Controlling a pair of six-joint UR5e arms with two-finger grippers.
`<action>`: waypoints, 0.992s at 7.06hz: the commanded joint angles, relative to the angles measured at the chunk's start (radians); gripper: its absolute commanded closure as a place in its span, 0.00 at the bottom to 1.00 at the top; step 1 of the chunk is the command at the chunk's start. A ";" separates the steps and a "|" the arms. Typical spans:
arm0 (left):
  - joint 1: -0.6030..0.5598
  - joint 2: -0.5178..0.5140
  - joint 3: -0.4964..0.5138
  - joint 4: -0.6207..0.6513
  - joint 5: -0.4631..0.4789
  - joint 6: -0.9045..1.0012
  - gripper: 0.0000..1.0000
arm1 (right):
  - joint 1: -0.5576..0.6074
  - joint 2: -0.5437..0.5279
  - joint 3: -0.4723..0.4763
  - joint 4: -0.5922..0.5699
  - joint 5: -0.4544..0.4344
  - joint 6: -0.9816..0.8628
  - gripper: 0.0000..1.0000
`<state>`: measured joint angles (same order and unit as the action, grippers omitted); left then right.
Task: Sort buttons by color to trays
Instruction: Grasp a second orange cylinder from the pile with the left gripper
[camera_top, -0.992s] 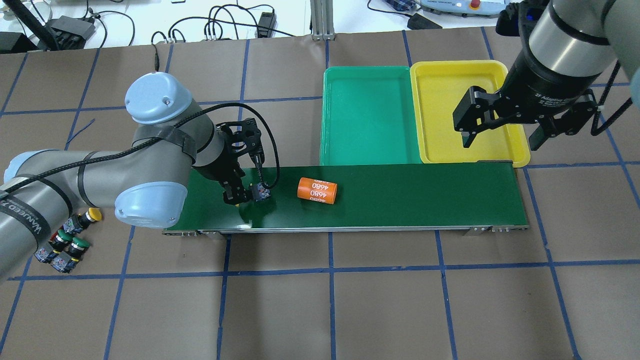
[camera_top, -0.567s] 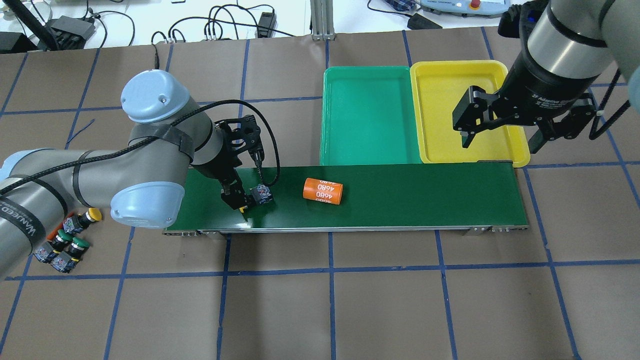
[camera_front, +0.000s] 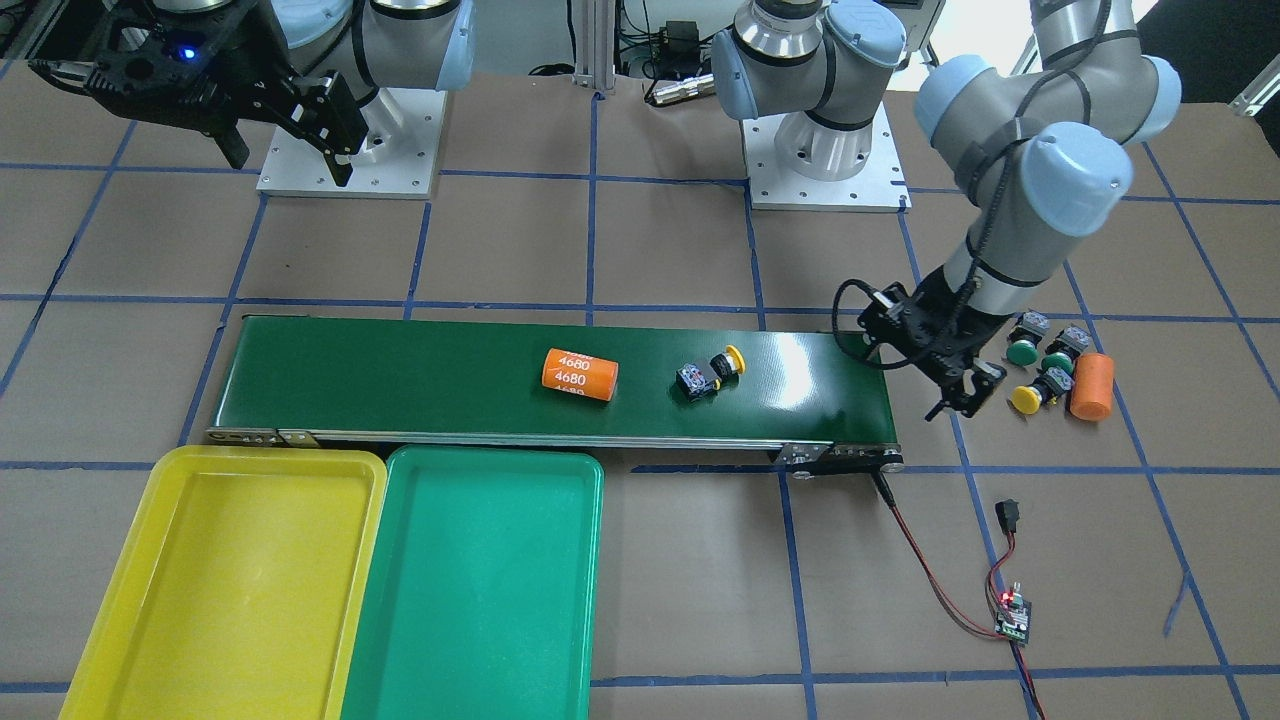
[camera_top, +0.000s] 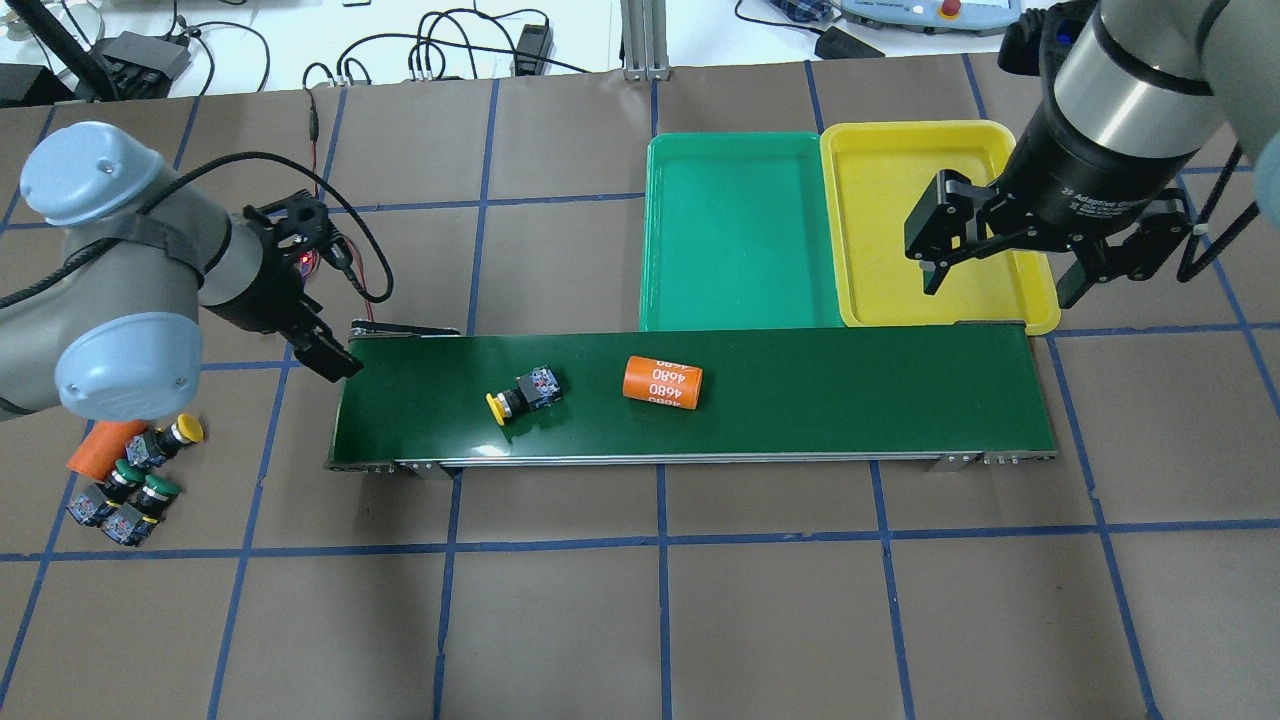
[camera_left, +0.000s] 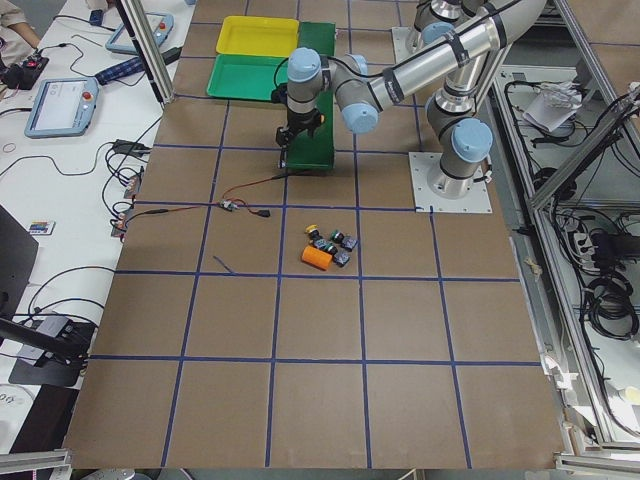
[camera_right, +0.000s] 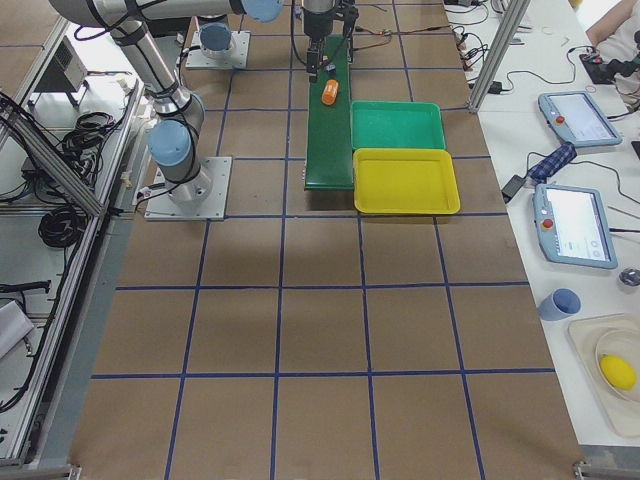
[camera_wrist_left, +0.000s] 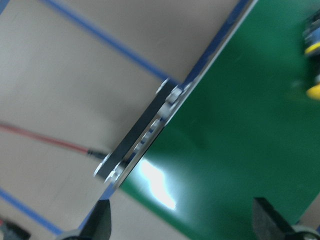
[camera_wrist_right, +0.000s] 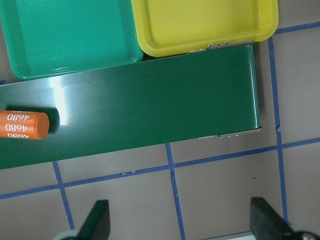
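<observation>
One yellow button (camera_top: 522, 395) lies on its side on the dark-green conveyor belt (camera_top: 850, 390), also seen from the front (camera_front: 712, 372) and blurred in the left wrist view (camera_wrist_left: 315, 90). My left gripper (camera_top: 325, 355) is open and empty at the belt's left end, fingertips wide apart in its wrist view (camera_wrist_left: 182, 225). One yellow button (camera_top: 180, 432) and two green buttons (camera_top: 125, 470) (camera_top: 155, 488) sit on the table left of the belt. The green tray (camera_top: 740, 230) and yellow tray (camera_top: 930, 220) are empty. My right gripper (camera_top: 1005, 280) hangs open high over the belt's near side.
An orange cylinder marked 4680 (camera_top: 662, 382) lies on the belt right of the button. Another orange cylinder (camera_top: 100, 447) lies by the loose buttons. A red wire and small circuit board (camera_front: 1010, 615) lie near the belt's left end.
My left gripper let go of the yellow button on the belt and pulled back left to the belt's end. The button and the 4680 cylinder shifted right. The right arm barely moved.
</observation>
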<state>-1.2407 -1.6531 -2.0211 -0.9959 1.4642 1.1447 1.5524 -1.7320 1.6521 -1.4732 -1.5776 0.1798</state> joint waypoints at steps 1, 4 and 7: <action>0.291 -0.037 -0.031 0.009 -0.010 -0.008 0.00 | 0.000 0.000 0.002 0.002 -0.001 0.044 0.00; 0.470 -0.111 -0.037 0.095 -0.001 0.006 0.00 | -0.002 0.000 0.002 0.004 -0.001 0.040 0.00; 0.514 -0.229 -0.022 0.307 -0.002 0.133 0.00 | -0.002 -0.003 0.000 -0.001 0.021 -0.034 0.00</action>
<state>-0.7407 -1.8393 -2.0560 -0.7480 1.4630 1.2363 1.5509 -1.7326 1.6533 -1.4711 -1.5652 0.1930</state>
